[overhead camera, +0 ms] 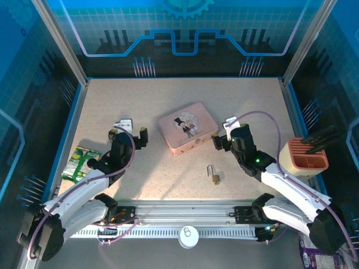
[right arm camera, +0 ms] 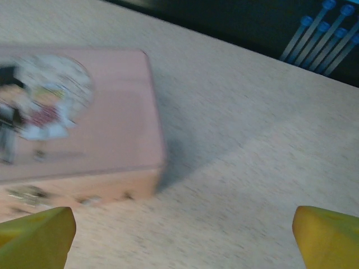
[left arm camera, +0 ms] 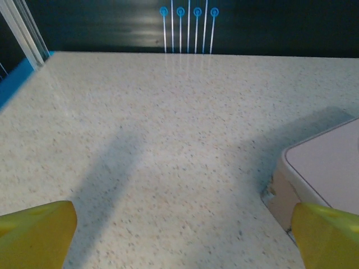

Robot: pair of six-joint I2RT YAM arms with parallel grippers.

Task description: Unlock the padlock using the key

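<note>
The padlock [overhead camera: 213, 174], a tiny brass body with a silver shackle, lies on the speckled table in front of the pink tin [overhead camera: 187, 127]. The key is too small to tell apart from it in the top view. My left gripper [overhead camera: 127, 133] is open over bare table to the left of the tin, its yellow fingertips [left arm camera: 33, 235] wide apart with nothing between them. My right gripper [overhead camera: 229, 136] is open just right of the tin, up and to the right of the padlock. Its fingertips [right arm camera: 328, 238] are spread over empty table.
The pink tin's corner [left arm camera: 325, 168] sits close to my left gripper's right finger, and its side [right arm camera: 73, 123] is to the left in the right wrist view. A green packet [overhead camera: 81, 162] lies at the left edge. A beige tool holder [overhead camera: 305, 157] stands at the right. A white disc [overhead camera: 188, 236] rests by the near rail.
</note>
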